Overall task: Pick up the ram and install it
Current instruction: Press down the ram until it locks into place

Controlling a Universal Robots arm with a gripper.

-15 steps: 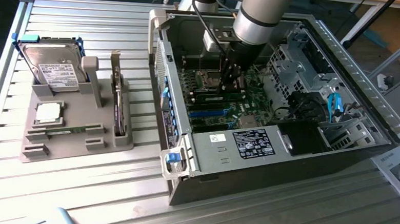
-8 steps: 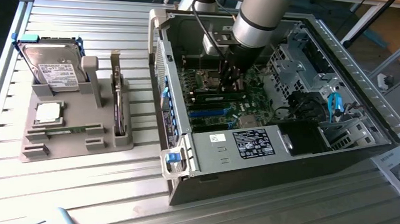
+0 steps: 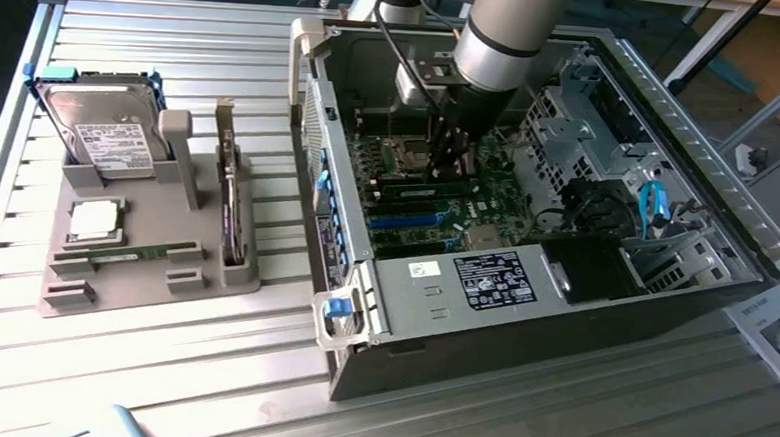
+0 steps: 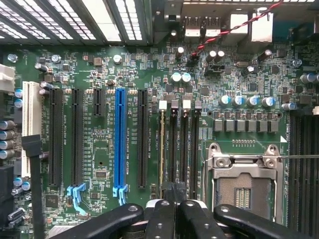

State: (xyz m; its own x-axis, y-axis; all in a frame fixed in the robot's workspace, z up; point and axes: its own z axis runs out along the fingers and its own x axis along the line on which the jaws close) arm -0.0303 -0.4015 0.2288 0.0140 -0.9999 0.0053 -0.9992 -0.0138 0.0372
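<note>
Our gripper (image 4: pixel 175 201) is drawn narrow, its fingers (image 4: pixel 162 219) nearly touching, and we cannot make out anything between them. It hangs low inside the open computer case (image 3: pixel 664 93), just above the motherboard (image 4: pixel 99 74). In the wrist view the tips sit right at the near end of the four memory slots (image 4: pixel 179 144), beside the empty processor socket (image 4: pixel 241 184).

The ram (image 3: pixel 128 255) is right by the gripper's tips. It stands in a memory slot inside the case. Another green stick lies flat in the grey holder on the desk, just below the silver processor (image 3: pixel 96 221), with its long axis running roughly across the exterior view. We judge that the ram is already picked up and in its slot.
</note>
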